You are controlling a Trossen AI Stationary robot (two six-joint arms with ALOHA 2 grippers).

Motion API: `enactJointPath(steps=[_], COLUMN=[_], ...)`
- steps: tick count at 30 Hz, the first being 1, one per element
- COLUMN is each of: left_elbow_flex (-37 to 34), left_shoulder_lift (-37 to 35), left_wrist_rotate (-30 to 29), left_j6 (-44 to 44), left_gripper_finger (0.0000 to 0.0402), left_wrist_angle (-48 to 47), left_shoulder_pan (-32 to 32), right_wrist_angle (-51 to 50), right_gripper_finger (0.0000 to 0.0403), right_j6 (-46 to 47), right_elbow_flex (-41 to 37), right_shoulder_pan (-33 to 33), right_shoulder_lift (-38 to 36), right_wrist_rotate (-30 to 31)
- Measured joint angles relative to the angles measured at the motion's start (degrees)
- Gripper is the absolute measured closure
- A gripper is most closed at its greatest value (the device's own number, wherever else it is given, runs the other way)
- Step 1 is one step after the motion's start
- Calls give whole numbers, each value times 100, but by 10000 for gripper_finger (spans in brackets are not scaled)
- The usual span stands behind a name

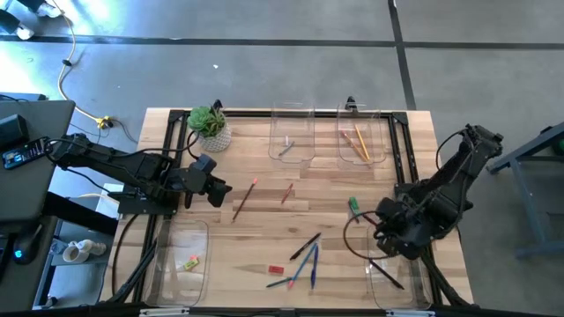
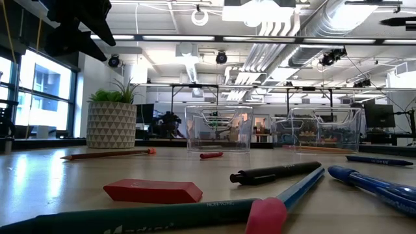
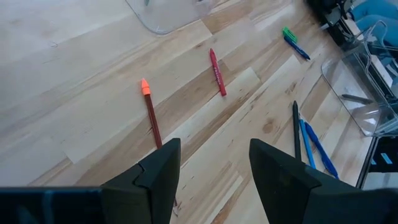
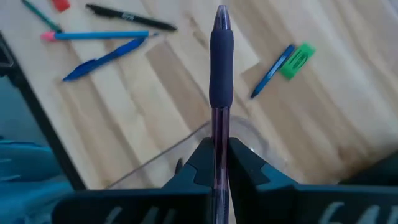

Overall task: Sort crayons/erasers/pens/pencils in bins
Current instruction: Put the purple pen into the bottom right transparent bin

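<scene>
The high view looks straight down on the whole bench point(image 1: 264, 176) and both arms.

The low view sits at bench-top height, very near a red eraser point(image 2: 153, 191), facing level toward the potted plant point(image 2: 112, 117) and the room behind.

The left wrist view looks down and forward past its own hand point(image 3: 214, 165) at the bench.

The right wrist view looks down past its own hand point(image 4: 216, 163).

Both wrist views share the green eraser point(image 4: 296, 62).

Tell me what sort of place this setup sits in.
Probably a robotics lab or open industrial workspace: exposed ducts and pipes run under the ceiling, monitors stand on benches behind the wooden table, and the floor around it is bare concrete.
</scene>
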Motion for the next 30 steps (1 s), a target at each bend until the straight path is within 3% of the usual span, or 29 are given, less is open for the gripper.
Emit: enactJointPath(steps=[10,17,25,30], left_elbow_flex=[0,0,0,230], left_shoulder_lift=[116,631,1293,1587], left_wrist_rotate=[23,50,68,68], left_j6=[-284,-282,-284,-211], left_gripper_finger=[220,220,220,220], left_wrist_angle=[12,501,885,900], left_shoulder_pan=[0,-2,-1,0], right_wrist_angle=[81,225,466,745], right_gripper_finger=[400,400,400,400], right_j6=[920,1418,1682,1674], right_elbow_flex=[-21,-33,-39,-42], right_shoulder_pan=[1010,1535,1858,1886], right_shoulder_lift=[181,554,1148,1684], right_wrist_rotate=[-11,-107,-281,-791])
